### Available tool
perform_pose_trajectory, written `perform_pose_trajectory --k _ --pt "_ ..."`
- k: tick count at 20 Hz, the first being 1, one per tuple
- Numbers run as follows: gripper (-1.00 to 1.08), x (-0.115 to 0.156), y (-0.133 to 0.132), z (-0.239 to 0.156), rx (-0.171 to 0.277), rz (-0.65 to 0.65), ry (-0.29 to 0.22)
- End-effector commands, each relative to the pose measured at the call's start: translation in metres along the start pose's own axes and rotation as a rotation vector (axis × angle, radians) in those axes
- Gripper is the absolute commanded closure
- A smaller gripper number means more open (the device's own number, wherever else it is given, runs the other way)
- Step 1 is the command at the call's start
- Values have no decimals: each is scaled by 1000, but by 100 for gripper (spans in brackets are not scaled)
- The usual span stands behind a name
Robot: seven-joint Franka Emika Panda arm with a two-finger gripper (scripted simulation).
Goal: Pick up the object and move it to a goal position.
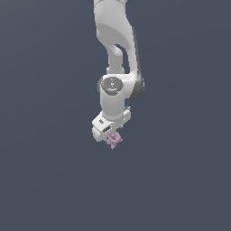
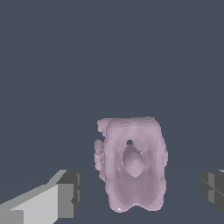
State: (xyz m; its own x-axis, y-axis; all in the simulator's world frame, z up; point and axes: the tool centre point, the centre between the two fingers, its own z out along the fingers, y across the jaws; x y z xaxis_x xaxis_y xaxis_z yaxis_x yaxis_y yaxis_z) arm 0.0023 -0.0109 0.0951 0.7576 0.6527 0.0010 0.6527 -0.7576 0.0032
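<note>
The object (image 2: 133, 168) is a small pale pink-purple lumpy item with knobby bumps. In the wrist view it lies between my two fingers, with a gap on each side. One dark-tipped finger (image 2: 65, 194) is close to it; the other (image 2: 214, 188) stands farther off at the frame's edge. My gripper (image 2: 140, 190) is open around the object and not touching it. In the exterior view the object (image 1: 113, 140) shows just below the white hand, and my gripper (image 1: 113, 136) is down over it with the fingers mostly hidden.
The white arm (image 1: 115, 54) comes down from the top of the exterior view. A plain dark grey-blue surface (image 1: 45, 180) fills both views.
</note>
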Motion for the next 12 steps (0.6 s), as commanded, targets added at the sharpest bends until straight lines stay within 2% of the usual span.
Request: perform_pose_trajectory --k 1,12 --pt "-92 -2 1 3 2 -22 0" --pt "-92 -3 1 15 3 -34 -1"
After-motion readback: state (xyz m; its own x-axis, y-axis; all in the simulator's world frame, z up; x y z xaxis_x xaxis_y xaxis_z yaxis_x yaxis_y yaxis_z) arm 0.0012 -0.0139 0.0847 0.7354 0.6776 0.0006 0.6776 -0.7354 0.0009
